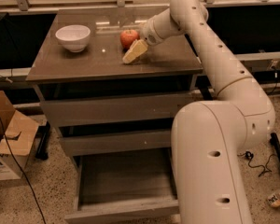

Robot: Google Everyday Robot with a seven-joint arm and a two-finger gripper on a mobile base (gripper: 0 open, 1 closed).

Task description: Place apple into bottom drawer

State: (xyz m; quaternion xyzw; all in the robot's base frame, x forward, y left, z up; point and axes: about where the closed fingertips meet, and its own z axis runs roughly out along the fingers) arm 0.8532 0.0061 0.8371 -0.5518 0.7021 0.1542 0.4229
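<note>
The red-orange apple (128, 37) sits on the cabinet top (84, 62), right of centre toward the back. My gripper (134, 52) hangs low over the top, just in front of and slightly right of the apple, very close to it or touching it. The apple rests on the surface. The bottom drawer (123, 183) is pulled out wide and its box interior is empty. The two shallower drawers (112, 108) above it stand slightly ajar.
A white bowl (73, 37) stands at the back left of the cabinet top. My arm (214, 55) reaches in from the right and its base is in the lower right. A cardboard box (7, 139) and cables lie on the floor at left.
</note>
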